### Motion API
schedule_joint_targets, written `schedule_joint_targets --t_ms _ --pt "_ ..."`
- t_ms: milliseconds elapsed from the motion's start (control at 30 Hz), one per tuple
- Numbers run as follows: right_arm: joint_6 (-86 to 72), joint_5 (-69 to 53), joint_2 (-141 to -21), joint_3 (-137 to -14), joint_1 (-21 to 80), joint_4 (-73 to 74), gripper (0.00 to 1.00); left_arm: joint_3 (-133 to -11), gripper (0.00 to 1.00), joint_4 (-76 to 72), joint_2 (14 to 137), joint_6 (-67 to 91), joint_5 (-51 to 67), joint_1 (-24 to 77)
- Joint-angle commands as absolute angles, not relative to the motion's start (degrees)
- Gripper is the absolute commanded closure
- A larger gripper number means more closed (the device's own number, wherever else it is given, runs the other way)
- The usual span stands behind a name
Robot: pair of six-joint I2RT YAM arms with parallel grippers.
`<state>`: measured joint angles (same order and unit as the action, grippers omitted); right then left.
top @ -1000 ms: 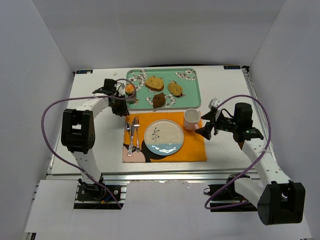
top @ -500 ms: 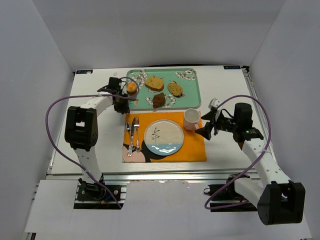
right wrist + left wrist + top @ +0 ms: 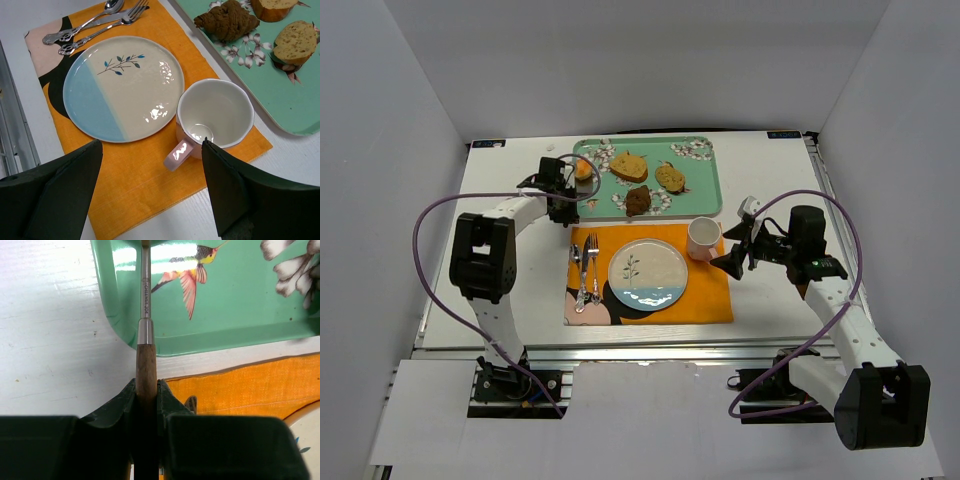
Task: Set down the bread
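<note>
- While you look from above, you find the bread (image 3: 583,170) at the far tip of a utensil (image 3: 144,315), over the left end of the green tray (image 3: 705,195). You cannot tell if it touches the tray.
- It is round, so it shows no long axis. The utensil's length runs from its wooden handle toward the tray's far side.
- Your left fingers (image 3: 131,395) pinch that handle tightly. Your right fingers (image 3: 733,256) stand spread, nothing between them, near the cup (image 3: 703,238).
- You can count one bread, two tan slices (image 3: 629,165), one dark chunk (image 3: 638,201), one plate (image 3: 647,274), one cup and three pieces of cutlery (image 3: 585,265) on the placemat.
- The steel shaft crosses the tray's near left corner. Bare counter (image 3: 50,315) lies left of the tray, and only a narrow strip separates the tray from the orange placemat (image 3: 250,385).
</note>
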<state>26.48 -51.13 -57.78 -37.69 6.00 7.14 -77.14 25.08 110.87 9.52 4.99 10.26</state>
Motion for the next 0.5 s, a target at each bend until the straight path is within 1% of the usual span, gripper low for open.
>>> schedule_joint_targets --t_ms 0,467 --pt "27.6 -52.29 -56.87 -37.79 5.63 7.03 0.16 -75.07 1.0 19.96 103.73 8.09 3.78 10.63" --pt "30.85 -55.72 -56.34 -37.88 5.36 8.08 0.15 -64.44 1.0 19.16 89.93 7.65 3.34 13.45"
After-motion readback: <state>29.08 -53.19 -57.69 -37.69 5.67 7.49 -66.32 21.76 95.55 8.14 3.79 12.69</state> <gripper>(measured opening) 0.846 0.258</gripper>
